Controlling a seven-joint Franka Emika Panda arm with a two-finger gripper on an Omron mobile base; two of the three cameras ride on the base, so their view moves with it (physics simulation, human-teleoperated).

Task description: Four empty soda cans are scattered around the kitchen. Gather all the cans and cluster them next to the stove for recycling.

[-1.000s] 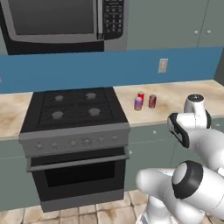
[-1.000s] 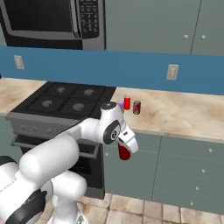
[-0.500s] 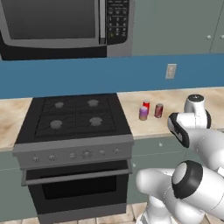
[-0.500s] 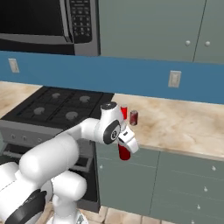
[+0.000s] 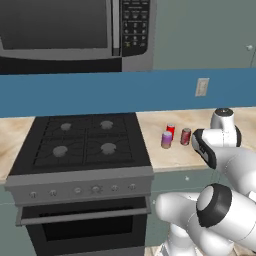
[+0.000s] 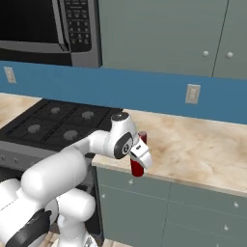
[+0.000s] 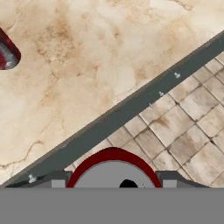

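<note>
Off the desk's [image 6: 202, 144] near edge, right of the stove [image 5: 82, 150], the end effector [image 6: 138, 161] pinches a red soda can [image 6: 137, 168] upright. Farther back on the desk stand a purple can [image 5: 166, 140] and two red cans [image 5: 185, 136].

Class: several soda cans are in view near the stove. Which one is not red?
The purple can, standing on the counter closest to the stove. The two cans beside it are red, as is the one in the pincer.
</note>
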